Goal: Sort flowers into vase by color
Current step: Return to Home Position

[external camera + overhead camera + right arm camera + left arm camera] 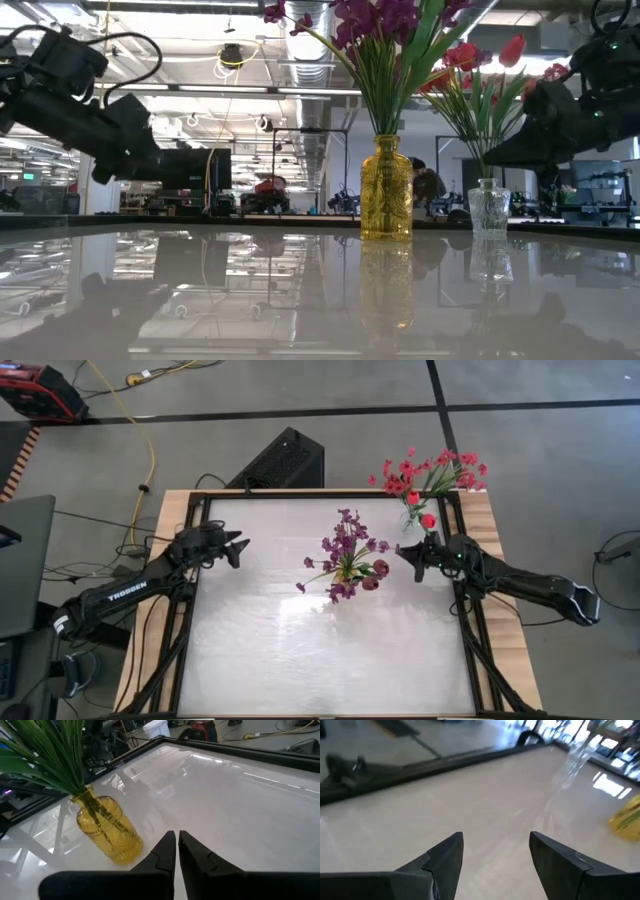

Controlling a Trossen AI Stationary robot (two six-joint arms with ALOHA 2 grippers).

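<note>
Purple flowers are sitting in the yellow vase at the middle of the surface, red-pink flowers in the clear vase at 1 o'clock. Left gripper is hovering open at 9, right gripper closed and empty at 3. We're worrying it snags purple blooms, tipping that vase.

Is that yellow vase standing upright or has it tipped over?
Upright. In the low view the yellow vase stands flat on its base on the table, with the purple flowers rising from its neck.
</note>
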